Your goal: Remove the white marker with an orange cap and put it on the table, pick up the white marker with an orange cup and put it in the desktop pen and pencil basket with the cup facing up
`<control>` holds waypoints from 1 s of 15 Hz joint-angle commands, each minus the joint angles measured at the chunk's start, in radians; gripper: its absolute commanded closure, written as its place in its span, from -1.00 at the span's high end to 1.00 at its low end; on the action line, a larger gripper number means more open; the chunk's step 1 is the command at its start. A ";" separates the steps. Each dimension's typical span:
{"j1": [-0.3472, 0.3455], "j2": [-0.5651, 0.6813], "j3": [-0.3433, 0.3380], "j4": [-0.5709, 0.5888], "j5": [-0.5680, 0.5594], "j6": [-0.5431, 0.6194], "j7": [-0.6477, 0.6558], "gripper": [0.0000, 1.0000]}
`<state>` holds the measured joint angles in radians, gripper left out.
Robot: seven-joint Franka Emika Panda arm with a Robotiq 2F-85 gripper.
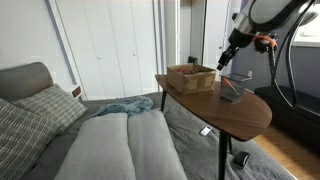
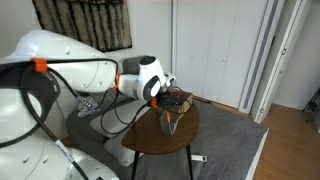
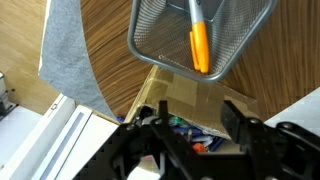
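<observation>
The white marker [image 3: 199, 45] lies inside the dark wire-mesh basket [image 3: 150, 40], its orange cap showing through the mesh. The basket stands on the dark wood table [image 3: 115, 70] next to a low brown box. In both exterior views the basket [image 1: 231, 90] [image 2: 172, 124] stands near the table's middle, with a spot of orange in it [image 2: 170, 121]. My gripper [image 3: 195, 125] is open and empty. It hangs above the table [image 1: 245, 112], over the box's edge and a little short of the basket [image 1: 229, 58] [image 2: 172, 97].
A low brown cardboard box [image 3: 190, 100] [image 1: 190, 78] with small coloured items sits beside the basket. A grey couch [image 1: 110, 145] with cushions stands beside the table. A grey rug [image 3: 65, 50] and wood floor lie below. White closet doors [image 1: 110, 45] are behind.
</observation>
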<state>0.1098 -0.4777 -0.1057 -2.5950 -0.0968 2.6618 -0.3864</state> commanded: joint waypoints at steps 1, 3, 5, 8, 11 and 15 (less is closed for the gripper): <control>-0.014 -0.043 0.019 -0.017 -0.014 0.010 0.011 0.76; -0.023 -0.066 0.039 -0.011 -0.025 -0.017 0.033 0.99; -0.031 -0.093 0.064 -0.005 -0.035 -0.047 0.056 1.00; -0.038 -0.127 0.100 0.013 -0.039 -0.134 0.098 1.00; -0.030 -0.150 0.120 0.039 -0.030 -0.254 0.130 1.00; -0.026 -0.168 0.130 0.064 -0.024 -0.353 0.159 1.00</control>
<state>0.0909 -0.6226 0.0066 -2.5518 -0.1132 2.3828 -0.2655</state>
